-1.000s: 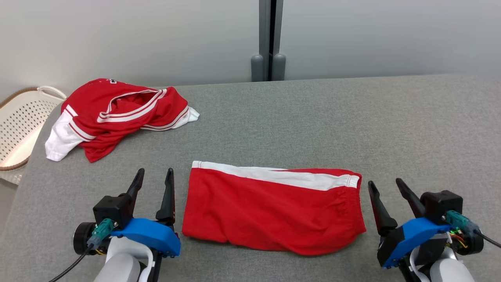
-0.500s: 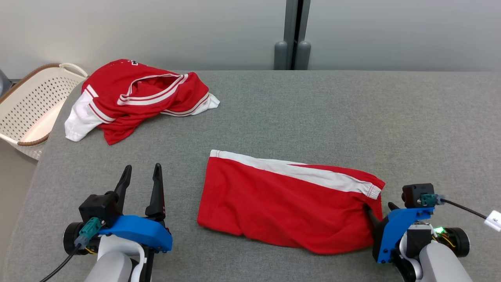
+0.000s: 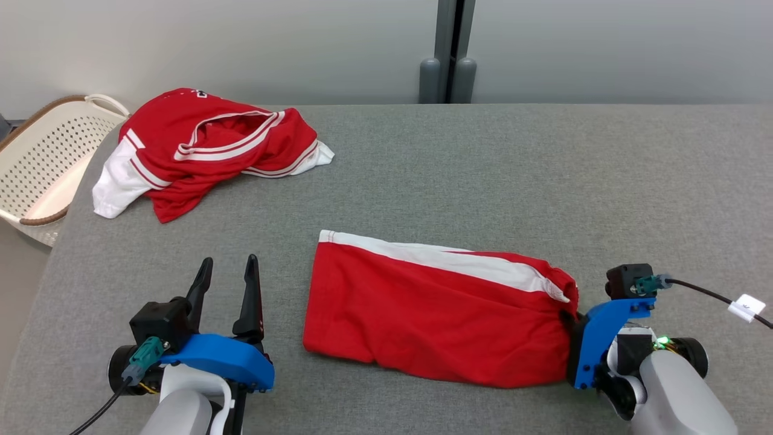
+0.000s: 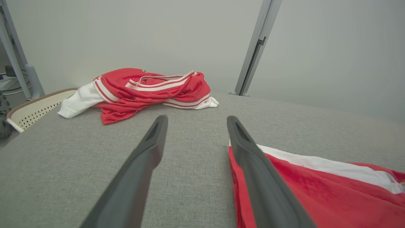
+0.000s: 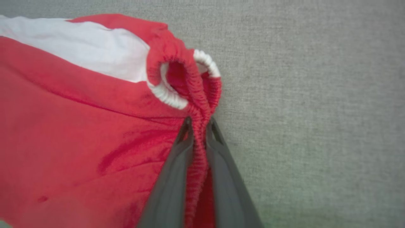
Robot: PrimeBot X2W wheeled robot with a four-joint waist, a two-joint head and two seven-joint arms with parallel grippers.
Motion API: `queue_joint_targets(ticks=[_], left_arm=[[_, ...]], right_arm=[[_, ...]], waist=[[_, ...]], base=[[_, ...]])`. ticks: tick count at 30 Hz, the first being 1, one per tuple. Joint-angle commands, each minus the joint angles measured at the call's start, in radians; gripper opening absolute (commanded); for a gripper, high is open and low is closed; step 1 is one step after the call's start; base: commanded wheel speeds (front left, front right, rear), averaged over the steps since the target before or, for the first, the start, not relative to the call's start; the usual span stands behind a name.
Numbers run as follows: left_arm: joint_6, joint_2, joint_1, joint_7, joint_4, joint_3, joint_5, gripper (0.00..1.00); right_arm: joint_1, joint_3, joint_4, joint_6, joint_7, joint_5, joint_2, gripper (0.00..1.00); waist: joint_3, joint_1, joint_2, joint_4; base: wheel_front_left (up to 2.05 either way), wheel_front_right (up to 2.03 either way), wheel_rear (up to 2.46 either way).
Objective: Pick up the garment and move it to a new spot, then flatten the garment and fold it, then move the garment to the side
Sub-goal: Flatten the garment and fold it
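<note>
The garment (image 3: 435, 314), red shorts with a white side stripe, lies folded flat on the grey table (image 3: 483, 169). My right gripper (image 3: 569, 319) is at its right end, tipped down and shut on the gathered elastic waistband. In the right wrist view the two fingers (image 5: 177, 164) of the right gripper (image 5: 199, 122) pinch the red waistband of the garment (image 5: 79, 126), which bunches into a loop above them. My left gripper (image 3: 229, 263) stands open just left of the garment, holding nothing. The left wrist view shows the left gripper (image 4: 196, 119) with the garment's (image 4: 316, 190) left edge beside its right finger.
A crumpled red and white jersey (image 3: 205, 145) lies at the table's far left corner. A white perforated basket (image 3: 36, 163) stands off the table's left edge. A grey post (image 3: 447, 54) rises behind the table against the wall.
The head camera has shifted. My right gripper has moved in onto the garment's right end, tipped down and shut on the waistband, bunching it. The left gripper stays open.
</note>
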Motion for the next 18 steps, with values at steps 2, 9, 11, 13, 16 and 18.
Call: queue_joint_targets(ticks=[2,9,11,13,16,18], left_arm=[[-0.002,-0.002,0.008,-0.001,-0.004,-0.007,-0.003,1.0],[-0.003,-0.007,0.002,0.008,-0.019,-0.018,-0.005,1.0],[-0.002,-0.007,0.003,0.009,-0.021,-0.02,-0.007,1.0],[-0.001,-0.006,0.005,0.012,-0.024,-0.022,-0.008,1.0],[0.004,-0.003,0.008,0.014,-0.029,-0.023,-0.011,1.0],[0.006,-0.001,0.008,0.015,-0.031,-0.023,-0.013,1.0]], right_arm=[[-0.027,0.033,-0.002,0.0,0.025,0.062,-0.037,0.0],[-0.035,0.098,-0.069,0.0,0.094,0.157,-0.229,0.0],[-0.03,0.1,-0.076,0.0,0.106,0.17,-0.25,0.0],[-0.024,0.102,-0.094,0.0,0.124,0.194,-0.285,0.0],[-0.02,0.097,-0.127,0.0,0.143,0.239,-0.29,0.0],[-0.017,0.101,-0.16,0.0,0.16,0.285,-0.274,0.0]], waist=[[-0.002,0.0,-0.0001,-0.014],[0.002,0.0,-0.0001,-0.039],[0.002,0.0,-0.0001,-0.043],[0.004,0.0,-0.0001,-0.049],[0.006,0.0,-0.0001,-0.056],[0.006,0.0,-0.0001,-0.06]], base=[[0.0,0.0,0.0],[0.0,0.0,0.0],[0.0,0.0,0.0],[0.0,0.0,0.0],[0.0,0.0,0.0],[0.0,0.0,0.0]])
